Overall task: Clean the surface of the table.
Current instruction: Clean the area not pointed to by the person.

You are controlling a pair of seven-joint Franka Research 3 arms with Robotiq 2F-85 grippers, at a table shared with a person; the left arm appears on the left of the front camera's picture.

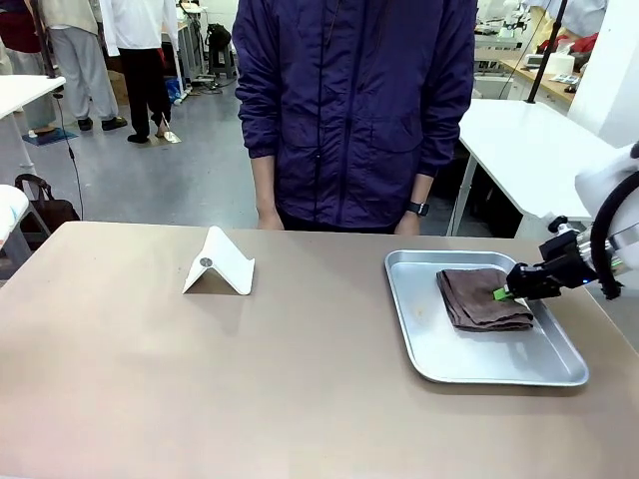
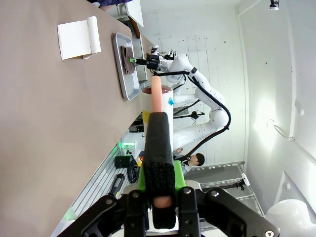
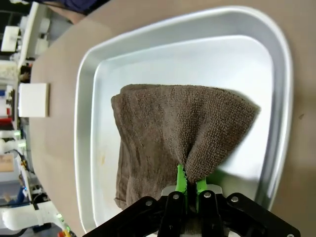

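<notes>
The table has a matte brownish-taupe top. At its right end a folded brown cloth lies in a shiny metal tray. My right gripper is shut on the cloth's right edge. The right wrist view shows the green pads pinching a raised fold of the cloth over the tray, at my right gripper. In the left wrist view my left gripper is shut beside the table, with a thin pinkish strip along its fingers that I cannot identify.
A white folded stand sits left of the table's middle, toward the far side. A person in a dark blue jacket stands at the far edge with hands behind it. A white-topped table stands at the back right.
</notes>
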